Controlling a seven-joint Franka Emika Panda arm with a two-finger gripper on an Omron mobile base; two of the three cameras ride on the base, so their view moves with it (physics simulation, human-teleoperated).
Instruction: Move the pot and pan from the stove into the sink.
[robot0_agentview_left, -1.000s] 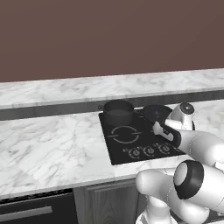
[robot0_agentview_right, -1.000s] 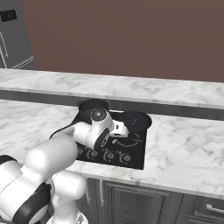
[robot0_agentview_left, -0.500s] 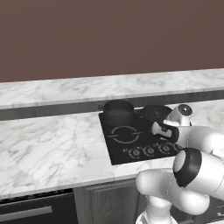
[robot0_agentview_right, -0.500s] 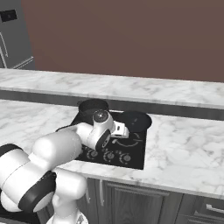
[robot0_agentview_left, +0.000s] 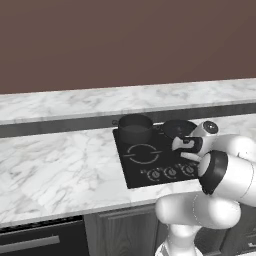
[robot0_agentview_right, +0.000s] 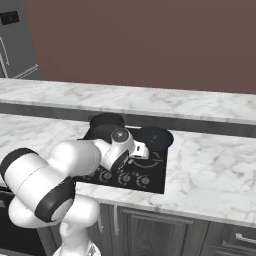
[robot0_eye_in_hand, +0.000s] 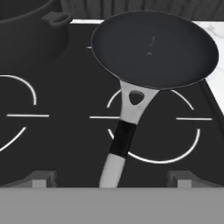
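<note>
Lower and closer than a second ago, the gripper (robot0_eye_in_hand: 111, 179) now hangs with jaws spread wide either side of the handle of the pan (robot0_eye_in_hand: 153, 48), not yet clamped. Both pan and pot (robot0_agentview_left: 134, 128) sit on the far burners of the stove (robot0_agentview_left: 145, 160), pot left, pan right. Nothing has reached the sink, so both transfers remain.

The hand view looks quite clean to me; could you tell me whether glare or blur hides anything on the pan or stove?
Hand view: sharp, no glare; the pan shows only a faint sheen, and the burner rings on the stove read crisply. Left base view: evenly lit, soft shadows, the pot dark but legible.
</note>
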